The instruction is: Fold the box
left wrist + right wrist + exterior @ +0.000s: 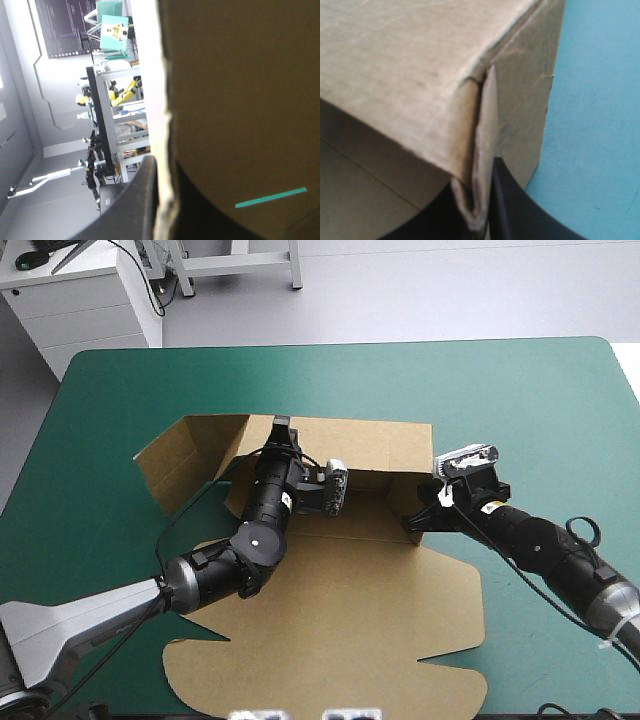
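The brown box (340,600) lies in the middle of the table, its near lid flat, its far wall raised and a side flap spread out at the left. My left gripper (281,432) reaches over the far wall's top edge. In the left wrist view the board (240,100) passes edge-on between the black fingers (132,205), so the left gripper (162,212) is shut on it. My right gripper (414,524) sits at the box's right corner. There the right gripper (481,212) pinches the folded layers of the box (395,60) at that corner.
A white cabinet (80,300) stands beyond the table's far left corner. Bare teal-green cover (540,400) lies to the right of and beyond the box. A thin slit (270,197) in the board shows teal-green through it.
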Controlling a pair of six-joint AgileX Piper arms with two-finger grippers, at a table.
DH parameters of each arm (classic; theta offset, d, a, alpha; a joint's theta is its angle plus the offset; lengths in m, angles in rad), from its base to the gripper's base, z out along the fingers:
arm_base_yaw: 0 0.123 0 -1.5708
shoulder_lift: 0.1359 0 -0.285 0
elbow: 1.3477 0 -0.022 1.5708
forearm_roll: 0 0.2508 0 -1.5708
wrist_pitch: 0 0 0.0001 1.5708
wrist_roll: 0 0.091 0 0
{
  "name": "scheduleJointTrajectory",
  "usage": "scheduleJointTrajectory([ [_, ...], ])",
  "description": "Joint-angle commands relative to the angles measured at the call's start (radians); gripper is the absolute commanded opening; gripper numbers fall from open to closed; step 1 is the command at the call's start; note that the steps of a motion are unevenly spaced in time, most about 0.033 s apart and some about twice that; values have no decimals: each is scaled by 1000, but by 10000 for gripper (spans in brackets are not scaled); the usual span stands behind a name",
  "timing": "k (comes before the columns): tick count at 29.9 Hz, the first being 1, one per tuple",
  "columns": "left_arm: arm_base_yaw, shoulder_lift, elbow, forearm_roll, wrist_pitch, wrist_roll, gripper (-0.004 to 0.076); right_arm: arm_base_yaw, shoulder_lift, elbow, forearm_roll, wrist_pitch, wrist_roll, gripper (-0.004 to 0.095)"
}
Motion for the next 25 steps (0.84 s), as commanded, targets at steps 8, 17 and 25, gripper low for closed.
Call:
scheduleJointTrajectory([
  [8,-4,-39,-25,124,-6,-11,-7,65,25,-33,20,-30,36,3],
  [17,-4,-41,-25,124,-4,-113,29,65,27,-36,11,-6,36,2],
  [25,-6,-41,-119,124,-2,-178,417,65,29,-66,-113,-4,147,3],
])
